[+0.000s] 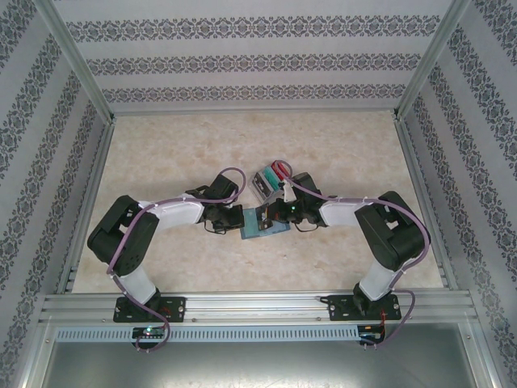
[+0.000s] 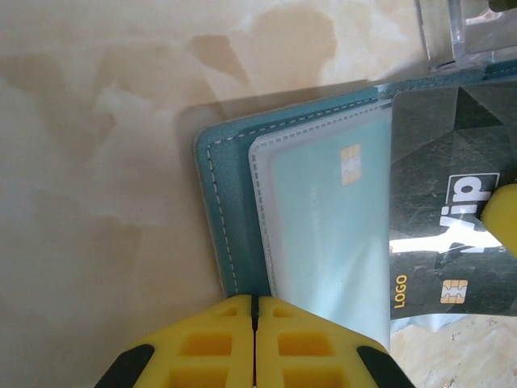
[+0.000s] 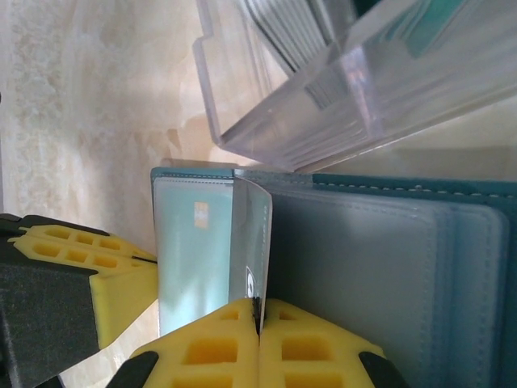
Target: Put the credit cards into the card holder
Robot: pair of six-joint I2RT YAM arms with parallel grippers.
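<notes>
**Holding a dark card (image 2: 444, 186) in the right tool (image 3: 258, 311) over the open card holder (image 2: 230, 202)**

Right tool: yellow pads clamped on the near edge of the dark patterned plastic card with a gold chip and "LOGO" print. In the right wrist view the card (image 3: 250, 242) is seen nearly edge-on and looks slightly bowed. One right-tool finger (image 2: 505, 218) shows at the card's edge in the left wrist view.

Left tool (image 2: 254, 311): pads pressed together, no gap, right at the near edge of the flat teal-blue folding card holder. Cannot tell whether it pinches that edge or only touches it. Its finger (image 3: 73, 259) sits just left of the card holder in the right wrist view.

Card holder lies open and flat on the marbled beige bench (image 2: 97, 162), mid-bench between the two tools (image 1: 260, 226). A pale teal card (image 2: 323, 218) with a chip is already inside a clear sleeve on its inner face. The dark card overlaps that sleeve's edge. Cannot tell whether the dark card's far edge is in a pocket.

Small clear plastic box (image 3: 323, 97) sits just beyond the card holder's far edge, close to touching. More cards (image 1: 279, 170) stand inside it, red and teal edges visible from the top view.
</notes>
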